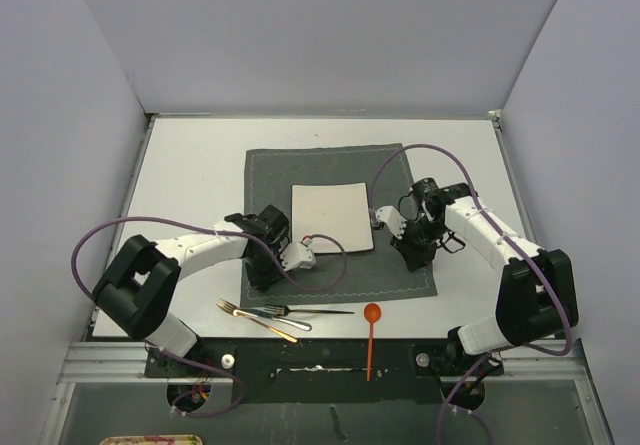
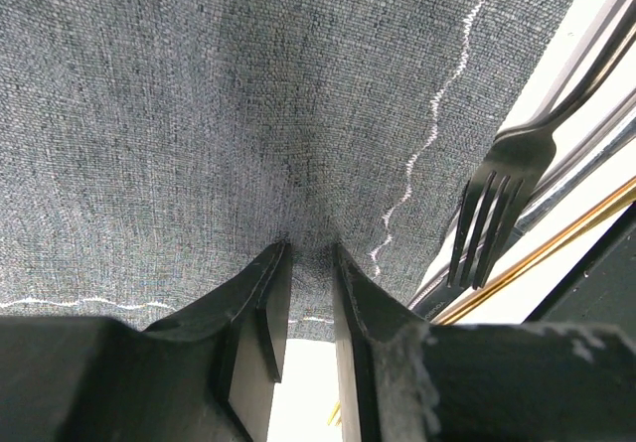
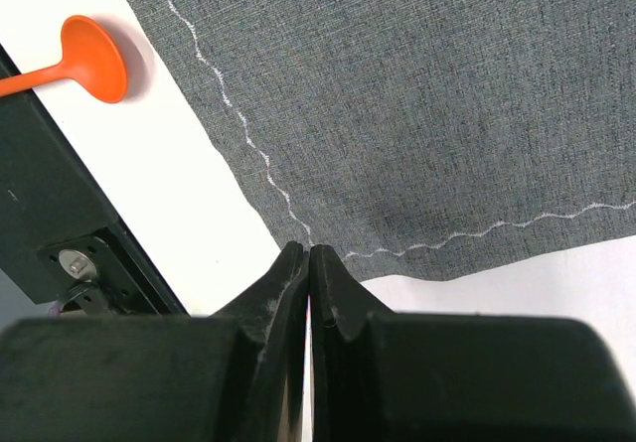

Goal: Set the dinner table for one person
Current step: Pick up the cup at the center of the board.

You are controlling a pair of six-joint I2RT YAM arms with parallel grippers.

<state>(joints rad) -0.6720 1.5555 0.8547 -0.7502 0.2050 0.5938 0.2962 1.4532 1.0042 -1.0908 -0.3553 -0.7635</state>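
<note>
The white dinner table [image 1: 190, 175] carries a dark grey stitched placemat [image 1: 330, 165] with a square off-white plate [image 1: 332, 215] on it. My left gripper [image 1: 265, 280] is at the placemat's near-left corner. In the left wrist view its jaws [image 2: 310, 248] stand narrowly apart, opening over puckered placemat cloth [image 2: 248, 94]. My right gripper [image 1: 415, 263] is at the near-right corner. In the right wrist view it [image 3: 309, 248] is shut, with the corner of the placemat [image 3: 447, 94] at its tips.
A dark fork [image 1: 300, 312] [image 2: 497, 194] and a gold-handled fork [image 1: 255, 320] lie on the table just near of the placemat's left part. An orange spoon [image 1: 372, 313] [image 3: 94, 60] lies at the near edge, its handle over the black base rail [image 1: 320, 360]. Grey walls enclose the table.
</note>
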